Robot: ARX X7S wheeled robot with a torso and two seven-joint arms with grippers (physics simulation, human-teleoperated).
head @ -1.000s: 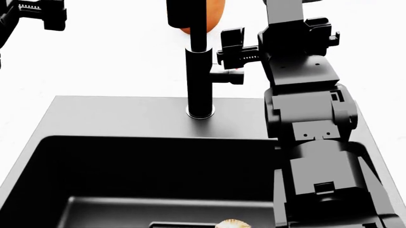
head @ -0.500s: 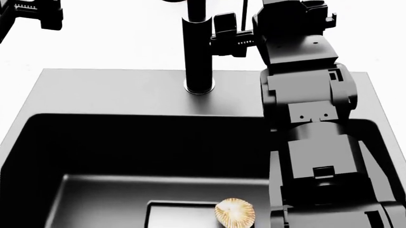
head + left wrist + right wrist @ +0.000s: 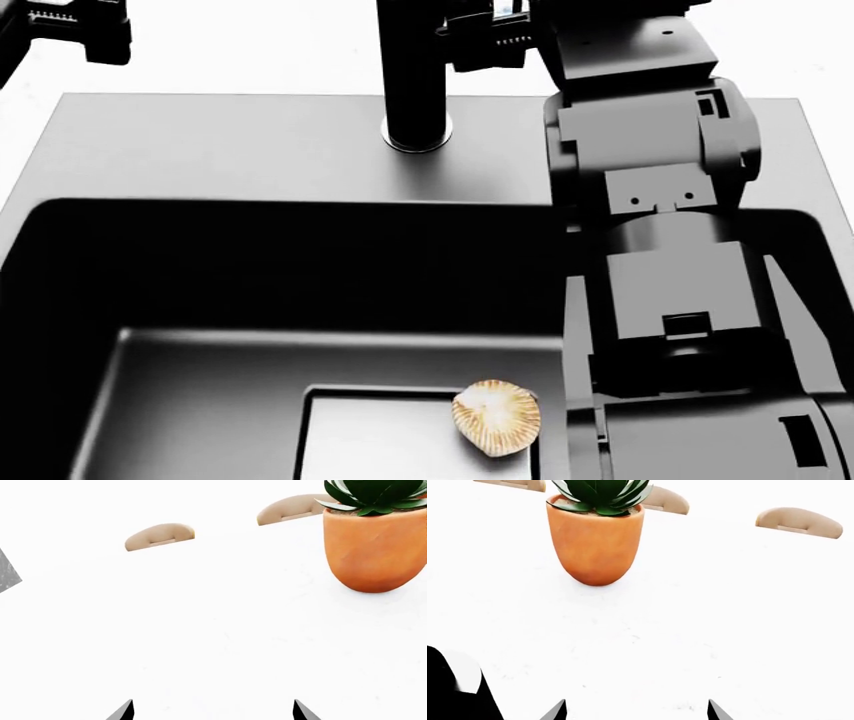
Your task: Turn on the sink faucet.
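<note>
Head view: matte black upright sink faucet [image 3: 414, 70], round base ring.

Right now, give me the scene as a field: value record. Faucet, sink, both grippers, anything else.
faucet: black upright tap on the grey rim behind the basin; top cut off by the head view
sink: deep black basin, drain plate at the bottom
in sink: pale ribbed shell-like object on the drain plate
right gripper: fingertips apart, nothing between them, beside the faucet
left gripper: fingertips apart, empty, over white counter
background: orange plant pot on the counter
water: none visible
</note>
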